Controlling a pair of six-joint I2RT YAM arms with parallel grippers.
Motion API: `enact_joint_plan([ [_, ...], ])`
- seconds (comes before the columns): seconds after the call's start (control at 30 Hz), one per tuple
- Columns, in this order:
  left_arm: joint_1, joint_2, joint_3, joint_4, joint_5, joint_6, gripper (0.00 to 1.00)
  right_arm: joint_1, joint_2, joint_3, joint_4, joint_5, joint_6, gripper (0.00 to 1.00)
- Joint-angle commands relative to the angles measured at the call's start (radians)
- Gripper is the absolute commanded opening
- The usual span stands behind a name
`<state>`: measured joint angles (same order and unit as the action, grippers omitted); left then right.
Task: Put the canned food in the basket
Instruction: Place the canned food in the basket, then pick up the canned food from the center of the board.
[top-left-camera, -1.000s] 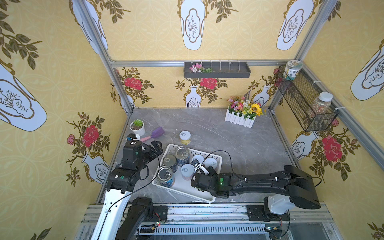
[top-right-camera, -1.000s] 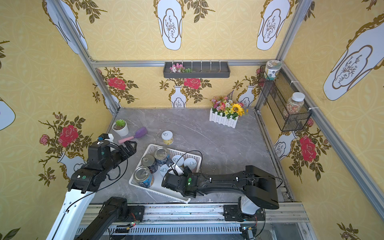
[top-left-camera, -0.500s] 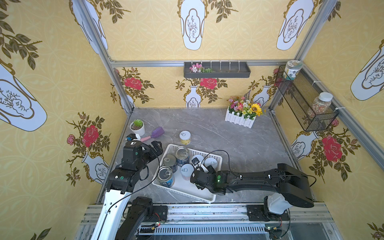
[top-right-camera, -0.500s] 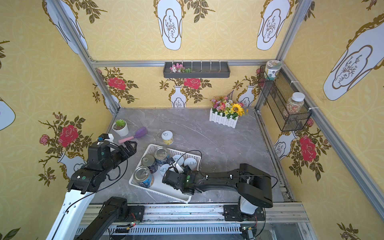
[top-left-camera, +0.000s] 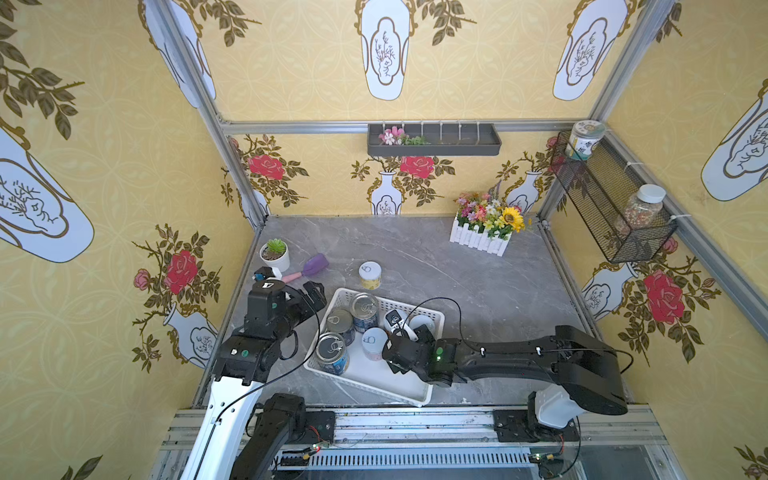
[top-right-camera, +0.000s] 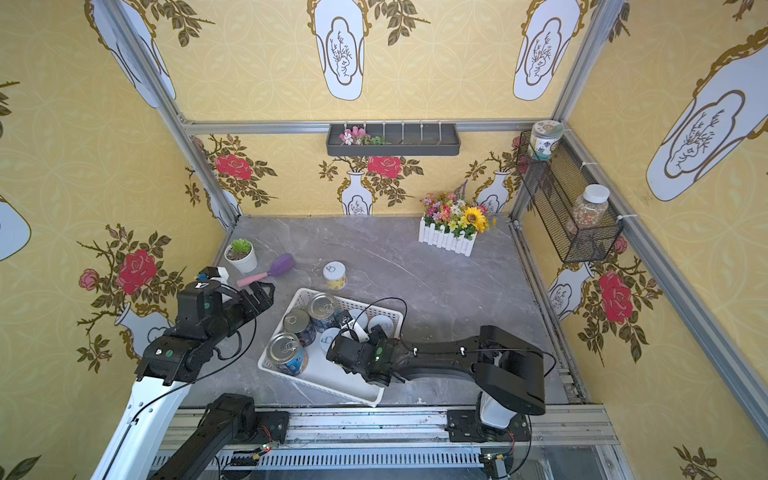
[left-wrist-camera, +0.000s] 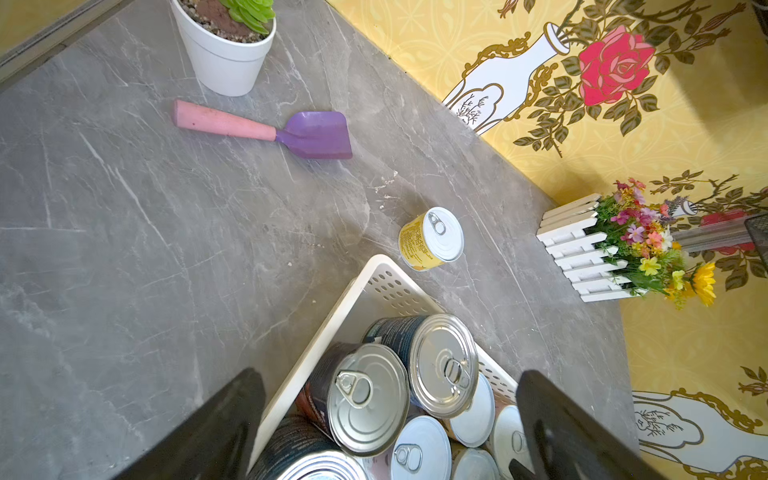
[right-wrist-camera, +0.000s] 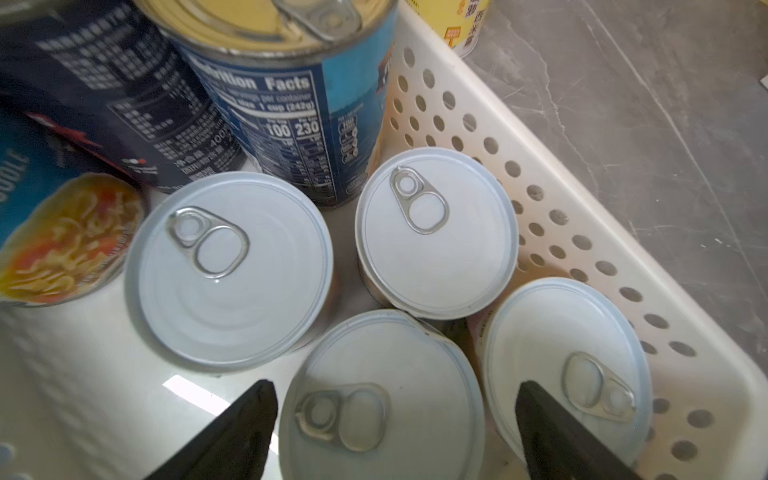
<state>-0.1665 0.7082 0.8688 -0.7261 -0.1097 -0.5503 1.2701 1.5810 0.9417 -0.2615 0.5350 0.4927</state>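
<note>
Seven cans stand in the basket (top-left-camera: 365, 386): three tall silver-topped ones (top-left-camera: 330, 353) at its left end and four white-lidded ones (right-wrist-camera: 228, 270) packed beside them. The eighth, a yellow can (top-left-camera: 370, 274), stands upright on the tabletop (top-left-camera: 478, 299) just beyond the basket's far wall, where it was a second ago.

The right pincer (right-wrist-camera: 395, 386) hangs low inside the basket with its jaws spread. They straddle the nearest white-lidded can (right-wrist-camera: 382, 399), and there is a gap on the side toward the basket wall (right-wrist-camera: 540, 208), so it grips nothing. In both top views the right arm's elbow has drawn in slightly toward the basket since the earlier frame, and the wrist sits a little further over the cans.

The left pincer (left-wrist-camera: 390, 374) has not moved. It hovers above the tabletop at the basket's far left corner with its jaws wide apart and empty, and the tall cans show below it.
</note>
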Motion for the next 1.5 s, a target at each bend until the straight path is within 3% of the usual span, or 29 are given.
enact_joint_plan([
  [0.0, 0.001, 0.026, 0.0, 0.026, 0.038, 0.021, 1.0, 0.013, -0.078, 0.002, 0.036, 0.062, -0.034, 0.96],
  [0.1, 0.001, 0.088, 0.01, 0.031, 0.076, 0.038, 1.0, 0.017, -0.189, -0.006, 0.08, 0.078, -0.081, 1.0],
  [0.27, 0.001, 0.227, 0.102, 0.023, 0.117, 0.045, 1.0, -0.033, -0.326, 0.009, 0.158, 0.1, -0.184, 0.97],
  [0.4, 0.001, 0.341, 0.234, -0.001, 0.146, 0.025, 1.0, -0.214, -0.385, 0.014, 0.137, 0.015, -0.163, 0.97],
  [0.53, -0.006, 0.509, 0.404, -0.061, 0.229, -0.004, 1.0, -0.452, -0.469, -0.108, 0.223, -0.166, -0.083, 0.97],
  [0.63, -0.031, 0.63, 0.509, -0.094, 0.239, -0.011, 1.0, -0.547, -0.511, -0.176, 0.233, -0.265, -0.085, 0.97],
  [0.77, -0.102, 0.828, 0.677, -0.182, 0.112, 0.009, 1.0, -0.572, -0.559, -0.199, 0.14, -0.22, -0.133, 0.97],
  [0.93, -0.159, 1.061, 0.84, -0.259, 0.041, 0.04, 1.0, -0.615, -0.609, -0.22, 0.05, -0.209, -0.175, 0.97],
  [1.17, -0.204, 1.354, 1.135, -0.439, -0.045, 0.055, 1.0, -0.642, -0.615, -0.262, 0.087, -0.216, -0.171, 0.97],
  [1.47, -0.216, 1.454, 1.187, -0.467, -0.033, 0.072, 1.0, -0.648, -0.605, -0.259, 0.094, -0.229, -0.173, 0.97],
])
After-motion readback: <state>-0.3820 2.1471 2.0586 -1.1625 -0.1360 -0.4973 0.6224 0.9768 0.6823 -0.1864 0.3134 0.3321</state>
